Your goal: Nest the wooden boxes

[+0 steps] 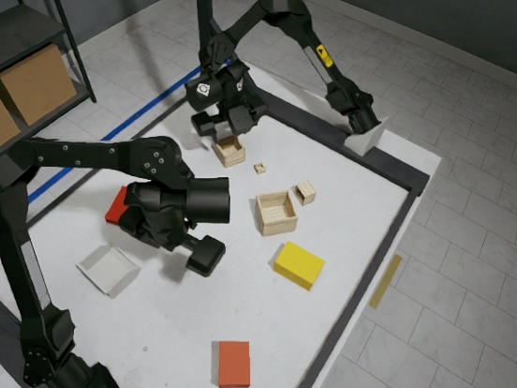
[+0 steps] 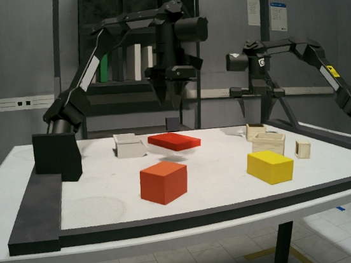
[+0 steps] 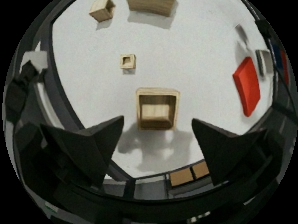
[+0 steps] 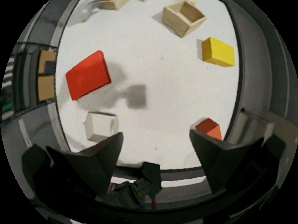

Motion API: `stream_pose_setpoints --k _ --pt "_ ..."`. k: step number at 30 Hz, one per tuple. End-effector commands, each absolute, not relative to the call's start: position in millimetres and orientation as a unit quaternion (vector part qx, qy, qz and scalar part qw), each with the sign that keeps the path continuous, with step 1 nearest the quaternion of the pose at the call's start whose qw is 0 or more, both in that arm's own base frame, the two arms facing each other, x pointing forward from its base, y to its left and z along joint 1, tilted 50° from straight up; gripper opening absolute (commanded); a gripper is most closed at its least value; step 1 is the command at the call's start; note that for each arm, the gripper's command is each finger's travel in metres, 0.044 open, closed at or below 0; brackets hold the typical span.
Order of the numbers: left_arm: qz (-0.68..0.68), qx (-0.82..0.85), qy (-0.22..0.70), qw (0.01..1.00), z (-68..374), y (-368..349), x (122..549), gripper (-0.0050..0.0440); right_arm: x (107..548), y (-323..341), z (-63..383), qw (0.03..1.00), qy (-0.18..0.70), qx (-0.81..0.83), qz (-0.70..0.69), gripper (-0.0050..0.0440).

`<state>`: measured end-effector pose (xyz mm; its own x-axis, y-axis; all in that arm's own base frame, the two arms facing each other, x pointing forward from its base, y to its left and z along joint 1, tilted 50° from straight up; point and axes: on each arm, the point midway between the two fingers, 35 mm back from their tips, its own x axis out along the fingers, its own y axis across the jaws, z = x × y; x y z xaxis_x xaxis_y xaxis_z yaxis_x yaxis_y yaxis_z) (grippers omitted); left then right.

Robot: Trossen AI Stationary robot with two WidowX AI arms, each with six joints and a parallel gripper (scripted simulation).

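Wooden box [image 1: 229,156] [image 2: 256,136] [image 3: 158,123] upright on the counter [image 1: 187,323] [image 2: 95,203] [image 3: 95,65] [image 4: 165,125] before you, your left hand [image 1: 224,133] [image 2: 257,112] [image 3: 158,120] open above it, your right hand [image 1: 170,248] [image 2: 165,103] [image 4: 156,134] open too.

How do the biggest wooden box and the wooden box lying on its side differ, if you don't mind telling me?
The biggest wooden box stands upright, while the side-lying box rests on its side. The biggest box's opening faces up; the side-lying box's faces sideways. The biggest box is far larger than the side-lying box. Both are pale wood.
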<state>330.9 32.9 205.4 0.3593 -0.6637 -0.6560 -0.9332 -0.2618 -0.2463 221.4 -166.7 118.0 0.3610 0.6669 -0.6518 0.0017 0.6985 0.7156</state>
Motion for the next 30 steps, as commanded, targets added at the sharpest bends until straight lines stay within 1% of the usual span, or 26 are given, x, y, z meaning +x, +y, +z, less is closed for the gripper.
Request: stream_pose_setpoints --k 1,30 --pt "0.206 -0.765 0.522 0.315 212.3 34.5 332.3 0.0400 221.8 -167.1 119.6 0.762 0.520 0.317 0.219 0.0400" --pt "0.208 -0.764 0.522 0.316 212.4 32.9 330.5 0.0400 221.8 -167.1 119.6 0.762 0.520 0.317 0.219 0.0400"
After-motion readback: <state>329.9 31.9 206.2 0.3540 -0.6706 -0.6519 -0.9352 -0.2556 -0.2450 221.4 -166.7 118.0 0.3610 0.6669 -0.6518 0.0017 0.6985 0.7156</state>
